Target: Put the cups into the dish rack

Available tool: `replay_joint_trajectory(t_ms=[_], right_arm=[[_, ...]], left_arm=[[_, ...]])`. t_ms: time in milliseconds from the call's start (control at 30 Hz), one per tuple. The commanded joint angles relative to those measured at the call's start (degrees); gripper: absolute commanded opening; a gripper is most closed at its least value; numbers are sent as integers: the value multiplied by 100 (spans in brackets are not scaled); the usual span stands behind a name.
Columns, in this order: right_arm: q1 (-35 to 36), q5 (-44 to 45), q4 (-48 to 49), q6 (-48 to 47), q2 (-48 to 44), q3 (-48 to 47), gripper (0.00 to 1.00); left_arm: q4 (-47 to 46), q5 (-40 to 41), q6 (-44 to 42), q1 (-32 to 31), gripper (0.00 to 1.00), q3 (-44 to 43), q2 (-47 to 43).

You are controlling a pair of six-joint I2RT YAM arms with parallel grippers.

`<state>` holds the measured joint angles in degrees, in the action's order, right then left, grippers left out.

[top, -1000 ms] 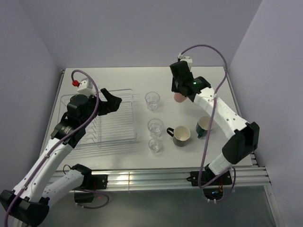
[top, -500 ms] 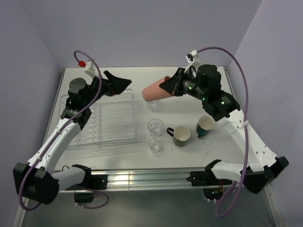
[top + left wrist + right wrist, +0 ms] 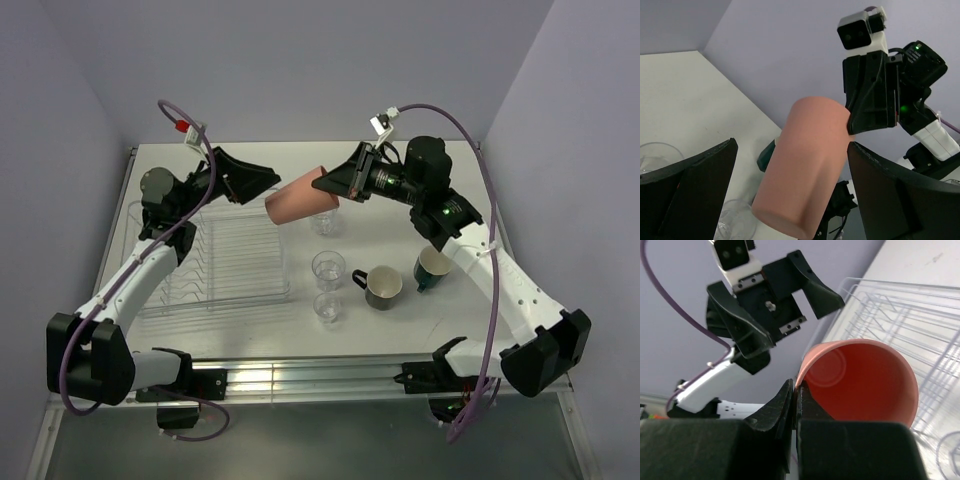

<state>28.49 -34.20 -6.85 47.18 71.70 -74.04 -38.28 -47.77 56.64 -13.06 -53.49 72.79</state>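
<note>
My right gripper [image 3: 342, 186] is shut on the rim of the tall salmon-orange cup [image 3: 298, 198], which it holds sideways in the air, base toward the left. My left gripper [image 3: 258, 182] is open. Its fingers are just short of the cup's base [image 3: 805, 170], which is not yet between them. In the right wrist view the jaws pinch the cup's rim [image 3: 805, 372], with the clear dish rack [image 3: 900, 325] below. On the table stand three clear tumblers [image 3: 328, 268], a black mug [image 3: 382, 287] and a dark green mug [image 3: 432, 268]. The dish rack [image 3: 225, 298] lies at the left.
The table's right edge and the lilac side walls close in the space. The right arm's forearm [image 3: 470, 240] passes over the green mug. One tumbler [image 3: 322, 218] stands partly hidden under the held cup.
The right arm lifted the salmon cup, tipped it sideways and carried it left. The left gripper rose from the rack and is now close to the cup's base, not yet around it.
</note>
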Motion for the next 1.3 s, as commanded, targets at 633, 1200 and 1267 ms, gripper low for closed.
replay_joint_trajectory(t_ms=[633,1200,1267], right_arm=[[-643,-1151,2742,1804,301,689,0],[-713,-1239,3366,2225,459,847,0],[-713,-1221,3454,2261,467,856,0]], left_arm=[[111,110,-365,-443,99,427,-406],[31,145,-206,-654,88,366,-354],[40,110,-189,-680,78,340,-327]])
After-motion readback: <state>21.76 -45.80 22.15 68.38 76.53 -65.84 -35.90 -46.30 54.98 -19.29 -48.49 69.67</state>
